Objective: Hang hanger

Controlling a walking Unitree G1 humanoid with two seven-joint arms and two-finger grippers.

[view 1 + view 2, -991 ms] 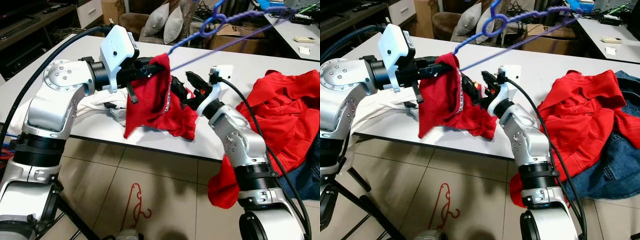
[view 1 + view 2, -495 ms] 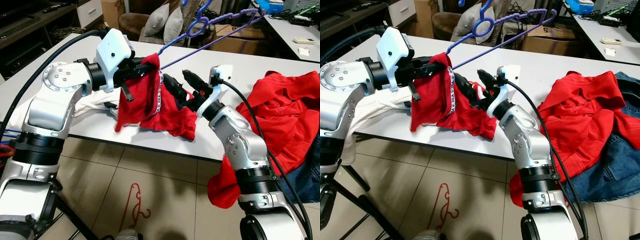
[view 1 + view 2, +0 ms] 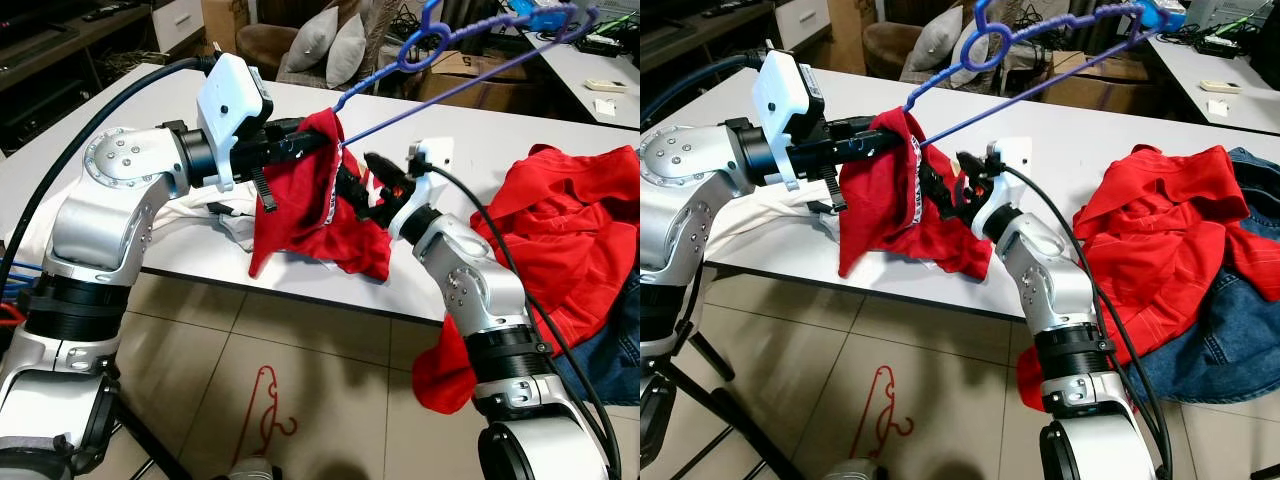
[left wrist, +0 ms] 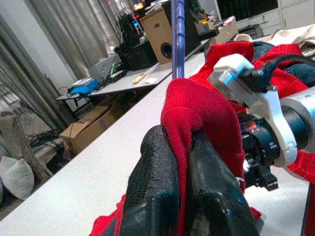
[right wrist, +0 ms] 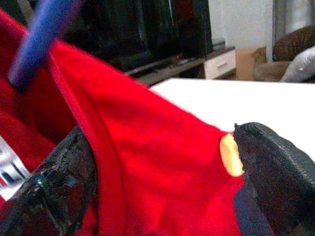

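Note:
A red garment point(image 3: 305, 205) hangs off the white table's point(image 3: 470, 135) front edge, with a blue hanger point(image 3: 425, 45) threaded in it and slanting up to the right. My left gripper point(image 4: 184, 142) is shut on a fold at the garment's top, right beside the hanger's rod; it is also seen from the head at the left gripper point(image 3: 305, 140). My right gripper point(image 3: 362, 185) reaches in from the right, pressed into the garment's side. In the right wrist view the right gripper point(image 5: 162, 147) is open, with red cloth lying between its fingers.
A second red shirt point(image 3: 570, 215) and blue denim point(image 3: 1240, 330) lie on the table's right side, partly hanging over the edge. White cloth point(image 3: 195, 205) sits under my left arm. A red hanger point(image 3: 272, 400) lies on the tiled floor. A chair with pillows point(image 3: 330, 40) stands behind the table.
My left gripper has carried the garment's top back to the right and the hanger has swung with it. My right gripper has moved left, deeper into the cloth.

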